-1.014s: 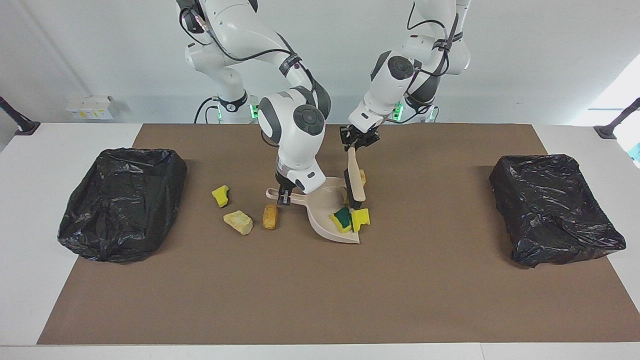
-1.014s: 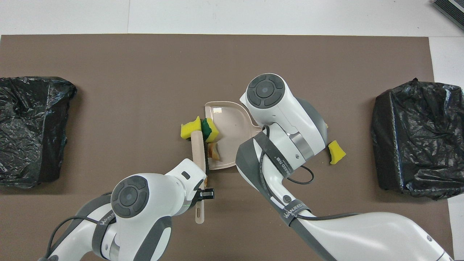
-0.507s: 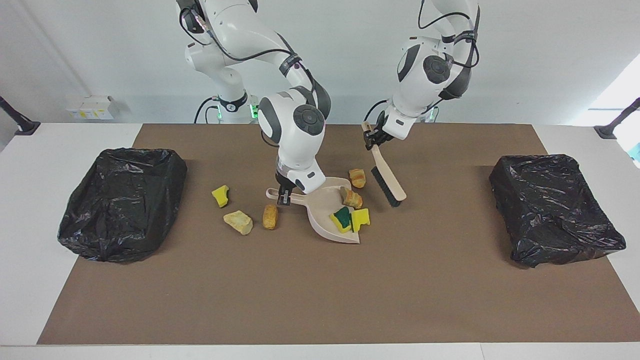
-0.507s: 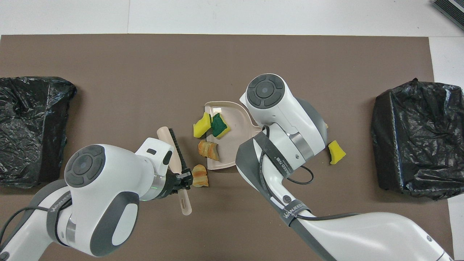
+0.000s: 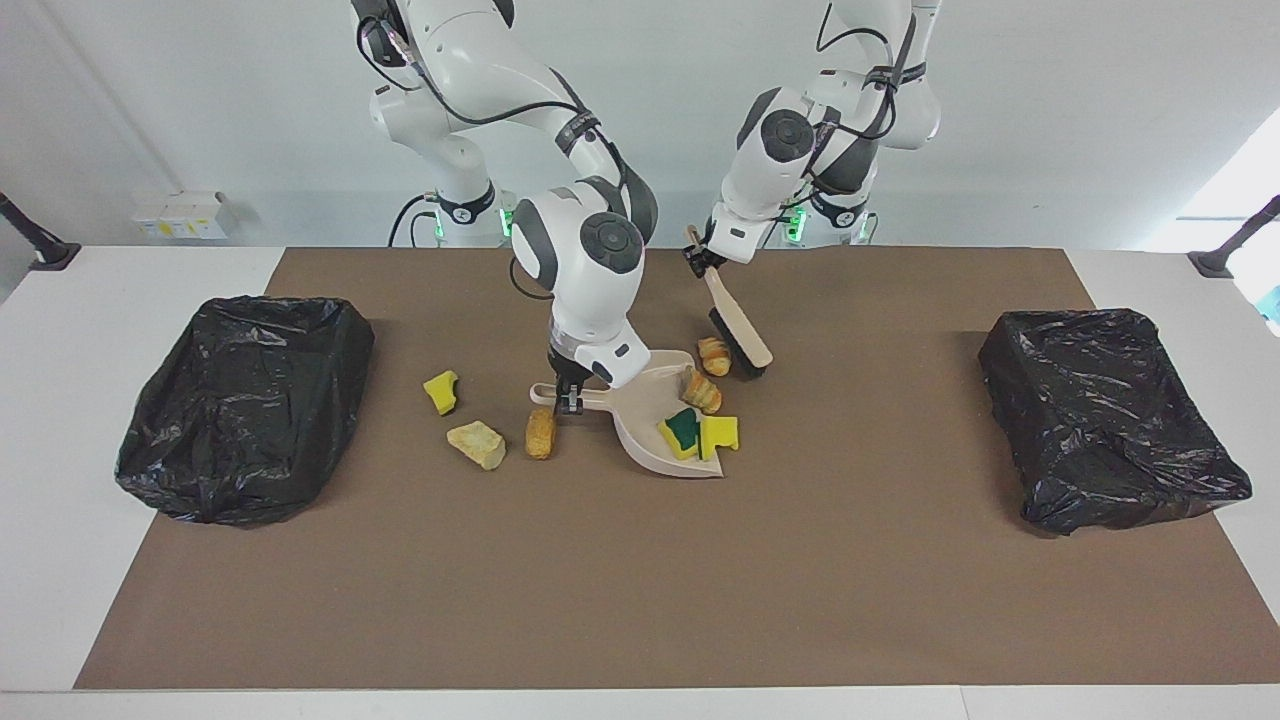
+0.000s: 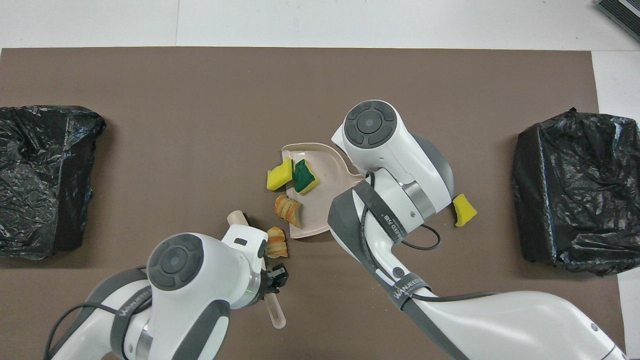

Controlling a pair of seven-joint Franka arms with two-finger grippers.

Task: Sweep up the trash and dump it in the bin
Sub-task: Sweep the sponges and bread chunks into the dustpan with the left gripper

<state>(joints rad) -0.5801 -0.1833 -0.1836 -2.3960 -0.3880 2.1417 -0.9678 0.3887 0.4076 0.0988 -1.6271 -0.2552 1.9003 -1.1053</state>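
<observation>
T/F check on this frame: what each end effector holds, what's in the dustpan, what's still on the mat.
1. The right end effector grips the dustpan by its handle. True.
2. The left end effector is empty. False: it holds the brush.
3. The green-backed sponge lies in the dustpan. True.
4. Every bit of trash is in the dustpan. False: a yellow sponge chunk, a tan lump and an orange lump lie on the mat.
5. Both bins hold trash. False: none shows in either black bin.

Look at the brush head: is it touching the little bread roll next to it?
Cannot tell. In the facing view the brush bristles sit right beside the bread roll with no clear gap; in the overhead view the left arm covers the bristles.
</observation>
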